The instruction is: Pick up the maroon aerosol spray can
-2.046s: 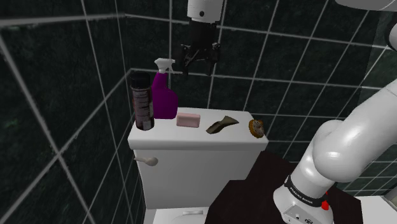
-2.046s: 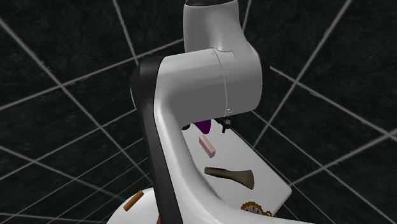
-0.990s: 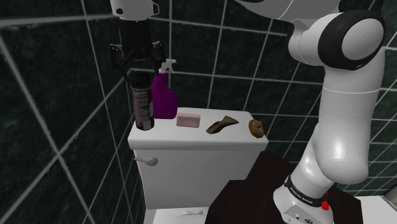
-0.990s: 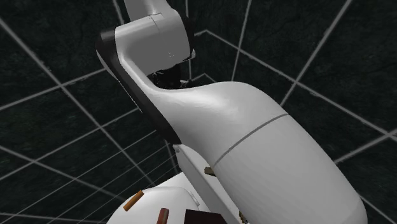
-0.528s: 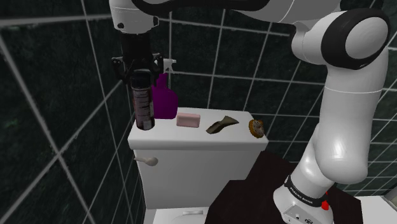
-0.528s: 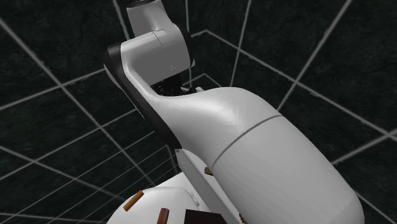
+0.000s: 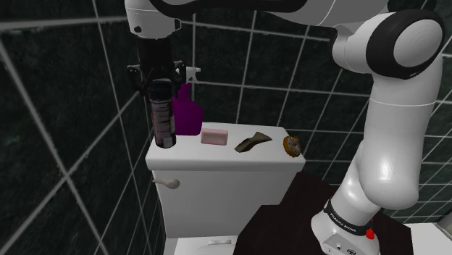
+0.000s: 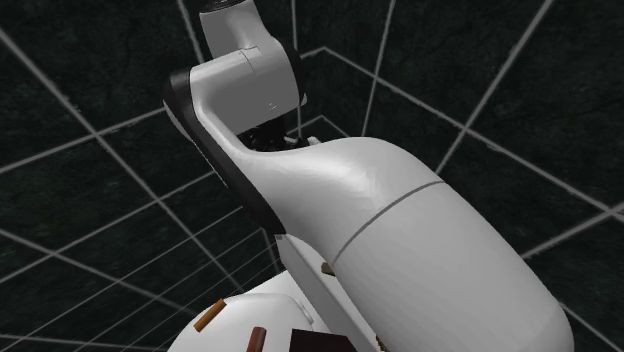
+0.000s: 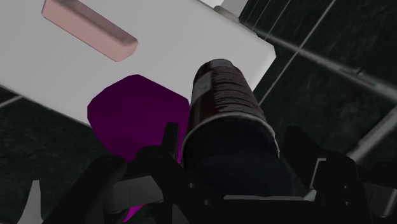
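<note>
**Aerosol spray can** [image 7: 163,119]: dark maroon body with a black cap. It stands upright at the left end of the white toilet tank lid [image 7: 217,159], by the shoulder view's left.

**Gripper** [image 7: 160,83]: all black, pointing straight down over the top of the can. The fingers [image 9: 169,141] are spread, one on each side of the cap. The wrist view shows a thin gap beside each, so the can sits between them unclasped, with its base on the lid.

**Spray bottle** [image 7: 187,116]: purple with a white trigger head. It stands upright just beside the can on the shoulder view's right and a little farther back.

**Bar of soap** [image 7: 214,136]: pink, lying flat on the lid to the right of the bottle.

**Wedge-shaped object** [image 7: 252,142]: olive-brown, lying flat to the right of the soap. Its kind cannot be told.

**Round object** [image 7: 293,145]: brown and gold, at the right end of the lid. Its kind cannot be told.

**Flush lever** [image 7: 166,183]: pale, on the tank's front below the can.

**Arm** [image 7: 391,109]: white with dark joints. It rises from the stand [image 7: 348,232] at the lower right and arches over the lid to the left.

**Walls** [image 7: 58,109]: dark tiles with pale grout lines.
</note>
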Tool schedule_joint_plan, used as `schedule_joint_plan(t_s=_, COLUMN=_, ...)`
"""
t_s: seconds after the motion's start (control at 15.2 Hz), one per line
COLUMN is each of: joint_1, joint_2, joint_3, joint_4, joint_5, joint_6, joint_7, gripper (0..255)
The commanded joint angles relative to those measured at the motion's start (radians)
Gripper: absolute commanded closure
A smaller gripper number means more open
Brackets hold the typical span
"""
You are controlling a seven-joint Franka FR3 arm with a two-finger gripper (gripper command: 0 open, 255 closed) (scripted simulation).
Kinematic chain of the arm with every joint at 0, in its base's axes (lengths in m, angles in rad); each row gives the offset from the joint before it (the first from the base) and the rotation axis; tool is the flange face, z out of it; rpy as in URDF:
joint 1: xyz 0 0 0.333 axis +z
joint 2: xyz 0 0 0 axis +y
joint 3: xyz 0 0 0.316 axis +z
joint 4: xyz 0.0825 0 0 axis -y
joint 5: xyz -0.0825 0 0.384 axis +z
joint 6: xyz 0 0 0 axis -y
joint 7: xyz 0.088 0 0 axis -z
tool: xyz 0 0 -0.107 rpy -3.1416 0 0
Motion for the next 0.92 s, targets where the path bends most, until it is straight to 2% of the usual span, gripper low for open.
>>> schedule_joint_plan(t_s=0.0, joint_1=0.002, joint_2=0.005, joint_3=0.0, joint_4=0.006, joint_5=-0.002, joint_6=-0.004, joint_7=0.001, gripper=255)
schedule_joint_plan(t_s=0.86, joint_1=0.067, joint_2=0.095, joint_3=0.0, joint_4=0.316, joint_5=-0.049, joint_6=-0.23, joint_7=-0.013, gripper=255)
